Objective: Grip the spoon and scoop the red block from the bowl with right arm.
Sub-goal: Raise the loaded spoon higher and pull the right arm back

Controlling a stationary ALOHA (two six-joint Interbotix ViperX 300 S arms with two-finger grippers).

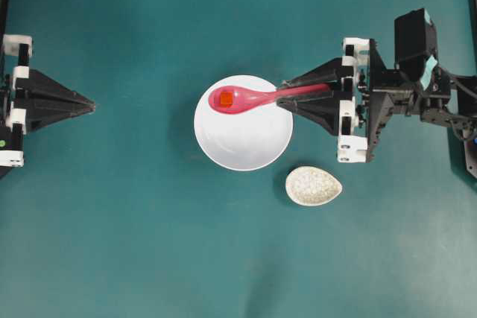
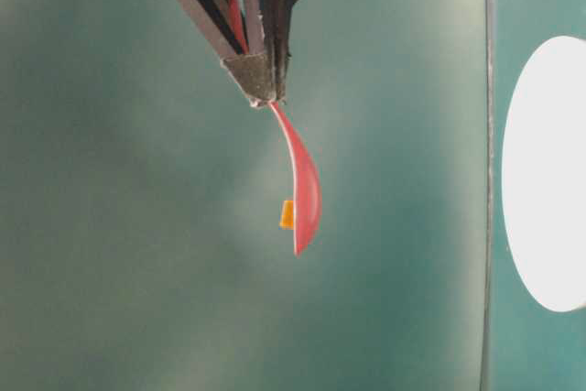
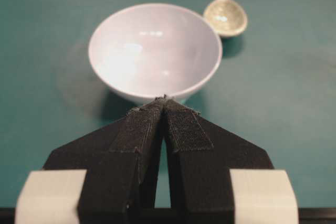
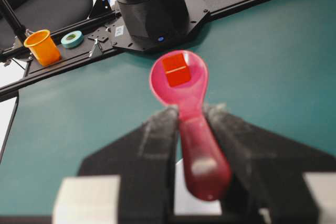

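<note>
My right gripper (image 1: 282, 95) is shut on the handle of the magenta-pink spoon (image 1: 242, 99), which it holds level over the far part of the white bowl (image 1: 238, 145). The red block (image 1: 226, 97) sits in the spoon's scoop. In the right wrist view the block (image 4: 176, 70) rests in the spoon (image 4: 185, 95), whose handle is pinched in that gripper (image 4: 190, 109). From table level the spoon (image 2: 303, 180) hangs off the gripper (image 2: 265, 91) with the block (image 2: 287, 214) against its scoop. The left wrist view shows the bowl (image 3: 155, 51) with nothing inside. My left gripper (image 1: 91, 104) is shut, well left of the bowl.
A small speckled egg-shaped dish (image 1: 314, 185) lies right of the bowl's near side. Past the table's edge, in the right wrist view, are the left arm's black base (image 4: 152, 9), an orange cup (image 4: 42, 46) and a roll of tape (image 4: 72, 39).
</note>
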